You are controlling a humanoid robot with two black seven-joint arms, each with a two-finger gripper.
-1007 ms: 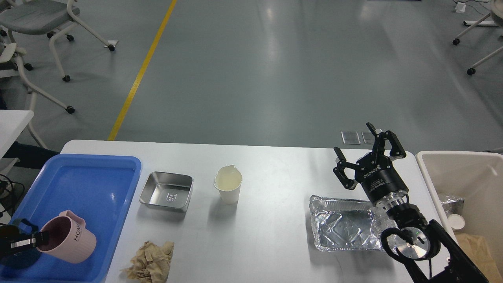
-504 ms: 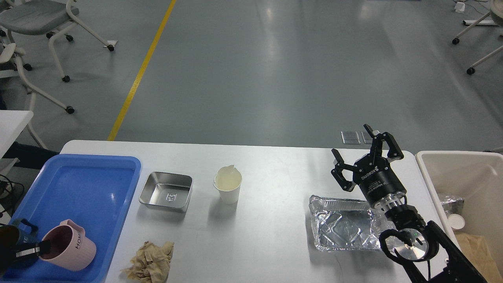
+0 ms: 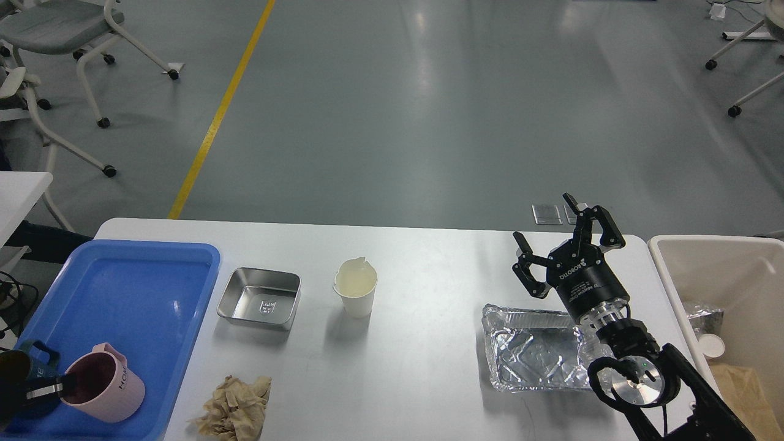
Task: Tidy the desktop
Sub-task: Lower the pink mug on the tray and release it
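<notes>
The white desktop [image 3: 422,361] fills the lower part of the head view. On it are a steel pan [image 3: 260,298], a paper cup [image 3: 356,289] with pale liquid, a crumpled brown paper [image 3: 236,407] and a foil tray [image 3: 534,356]. My left gripper [image 3: 44,388] shows only at the bottom left edge. It is shut on the rim of a pink mug [image 3: 105,384] inside the blue tray [image 3: 141,288]. My right gripper [image 3: 545,222] is open and empty, held above the table just beyond the foil tray.
A dark blue mug [image 3: 27,360] sits in the blue tray beside the pink mug. A beige bin [image 3: 713,269] holding rubbish stands off the table's right end. Wheeled chairs stand on the floor at the far left and far right.
My left gripper has moved the pink mug a little down and left within the blue tray. My right gripper has drifted slightly left and stays open.
</notes>
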